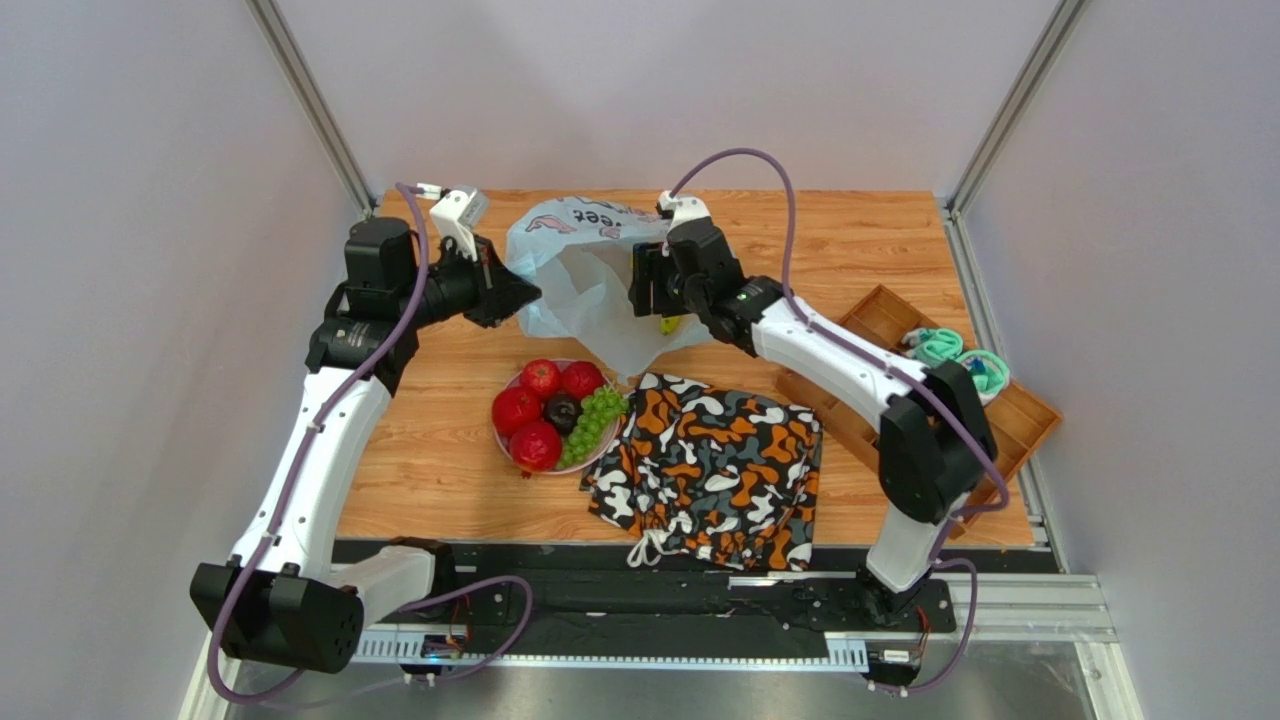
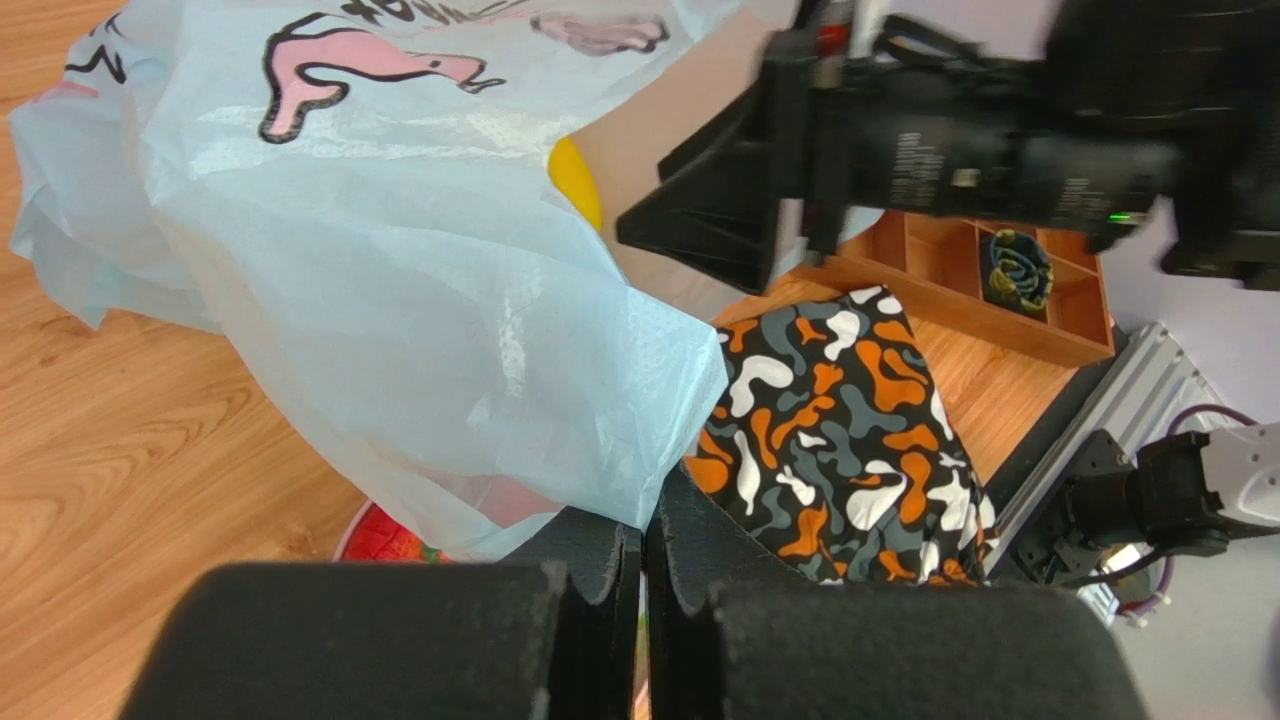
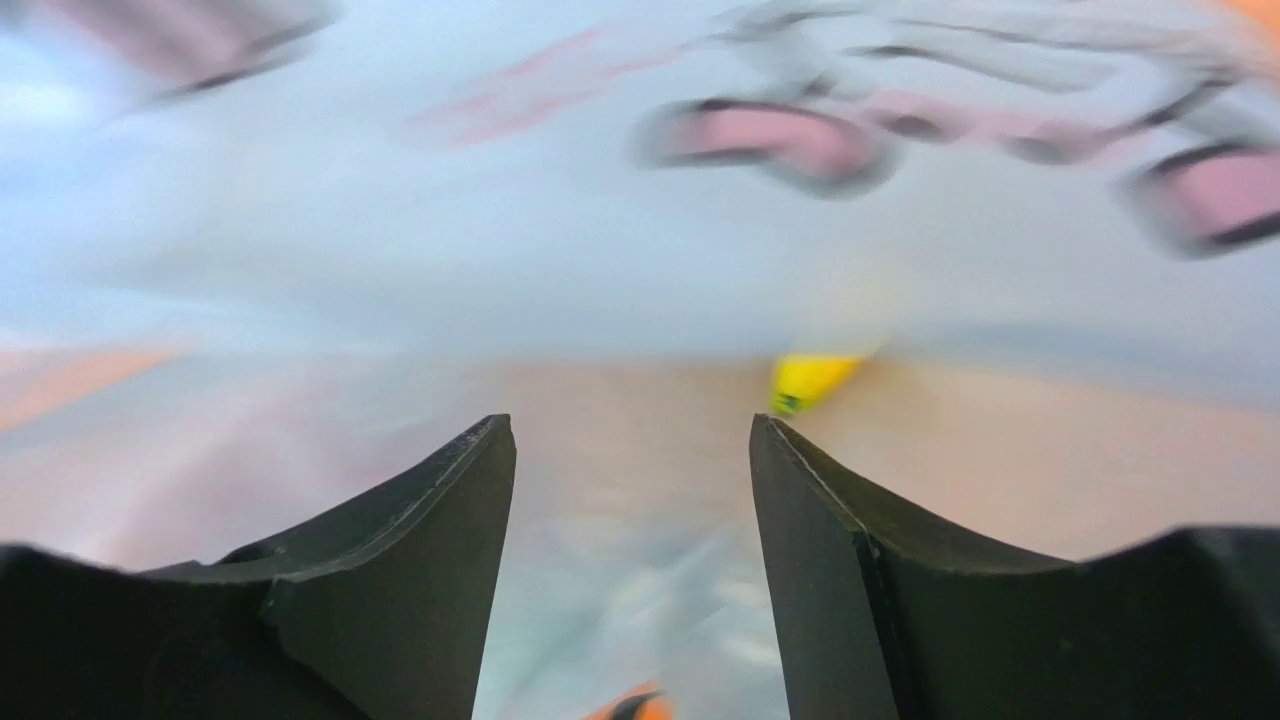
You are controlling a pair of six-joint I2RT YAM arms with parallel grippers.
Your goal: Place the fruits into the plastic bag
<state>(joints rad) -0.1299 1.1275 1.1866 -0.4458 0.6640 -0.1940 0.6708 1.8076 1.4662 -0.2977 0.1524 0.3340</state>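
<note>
The light-blue plastic bag lies at the back of the table, its mouth facing right. My left gripper is shut on the bag's edge and holds it up. My right gripper is open and empty inside the bag's mouth, with the bag wall blurred around it. A yellow banana lies in the bag just beyond its right finger and also shows in the left wrist view. Red round fruits, a dark fruit and green grapes sit on the pink plate.
A camouflage cloth lies right of the plate, near the front edge. A wooden tray with small teal items stands at the right. The right arm's forearm crosses above the table between bag and tray.
</note>
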